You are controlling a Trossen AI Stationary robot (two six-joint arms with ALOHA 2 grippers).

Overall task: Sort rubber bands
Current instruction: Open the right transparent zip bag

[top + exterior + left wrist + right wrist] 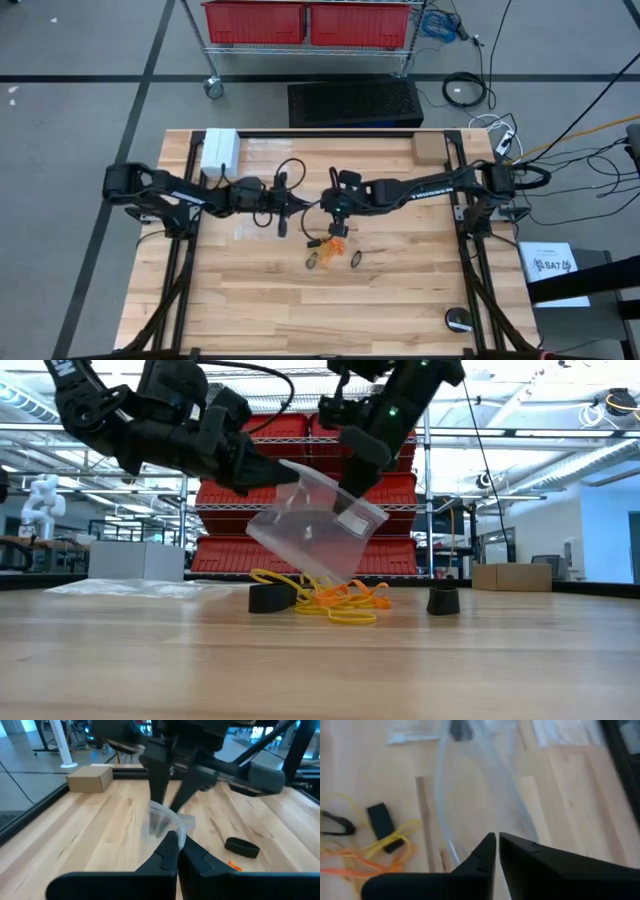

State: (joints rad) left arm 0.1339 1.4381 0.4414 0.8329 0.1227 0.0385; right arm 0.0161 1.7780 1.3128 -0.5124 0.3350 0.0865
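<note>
A clear plastic bag hangs tilted over the table's middle, held by my left gripper. My left gripper reaches in almost level from the left and is shut on it. My right gripper slants down from above and is shut inside the bag's open mouth. Below the bag lies a heap of thin orange and yellow rubber bands, with a black band to its left and another to its right. Whether the bag's low corner touches the heap, I cannot tell. My left gripper pinches the bag's upper left corner between its two shut fingers, coming level from the table's left. The bag hangs off the fingertips, slanting down toward the right. My right gripper reaches shut into the bag's open mouth, its fingers slanting down from above. The bag hangs lifted off the wood.
More clear plastic lies flat at the far left, by a white box. A cardboard box stands at the far right corner, and a small round black thing near the front right. The near half of the table shows bare wood.
</note>
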